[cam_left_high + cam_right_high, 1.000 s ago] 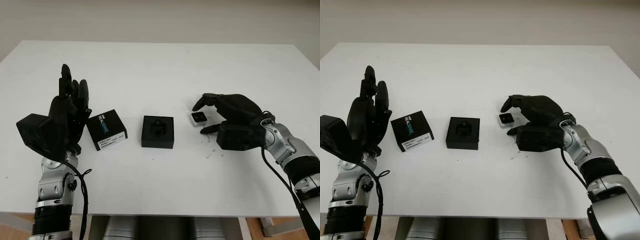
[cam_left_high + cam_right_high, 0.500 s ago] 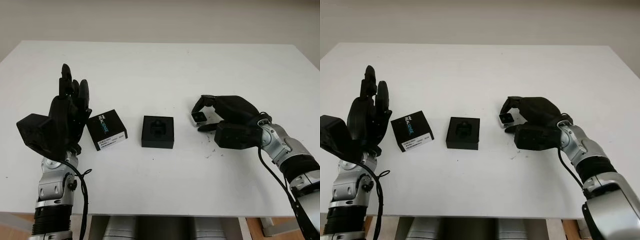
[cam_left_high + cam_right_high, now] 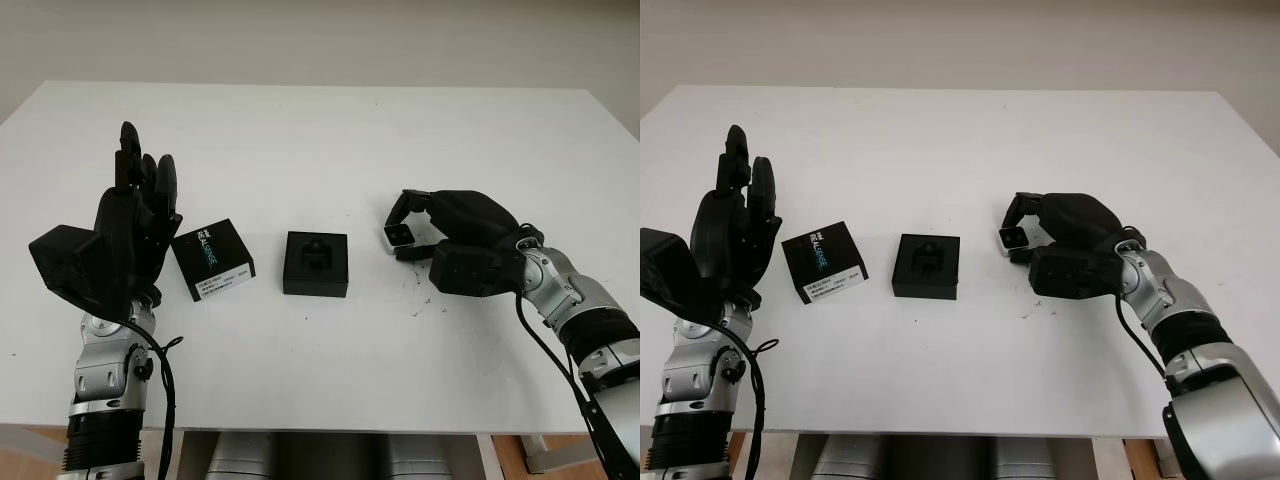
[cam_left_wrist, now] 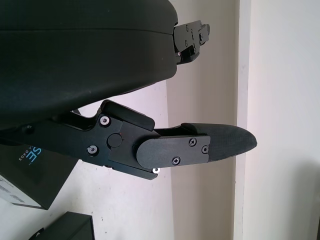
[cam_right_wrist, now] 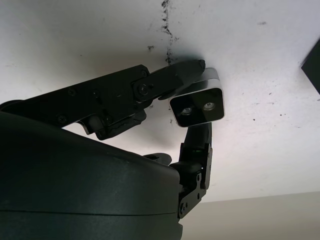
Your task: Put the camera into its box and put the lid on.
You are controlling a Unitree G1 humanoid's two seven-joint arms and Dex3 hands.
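Scene: a white table seen from above, with one robot arm entering at each lower corner of the frame.
Right hand: the right hand, right of centre, is clenched around the camera, fingers pinching it from opposite sides.
Camera position: right of centre in the frame, at the right hand's fingertips, close to the table; whether it touches the surface cannot be told.
Camera look: a small, boxy, silver-edged body with a dark front face; the right wrist view shows two round lenses side by side on that face.
Box: the box, black and square, sits open at the centre of the frame, with a shaped recess inside, apart from the camera.
Lid: the lid, black with white lettering, lies left of the box, not touching it.
Left hand: the left hand, released and holding nothing, is raised at the left of the frame beside the lid.
Risk: the pinch looks narrow, so the smooth camera may twist or slip during carrying.
Risk at box: a tilted camera would likely jam in the recess, and the lid would not close.
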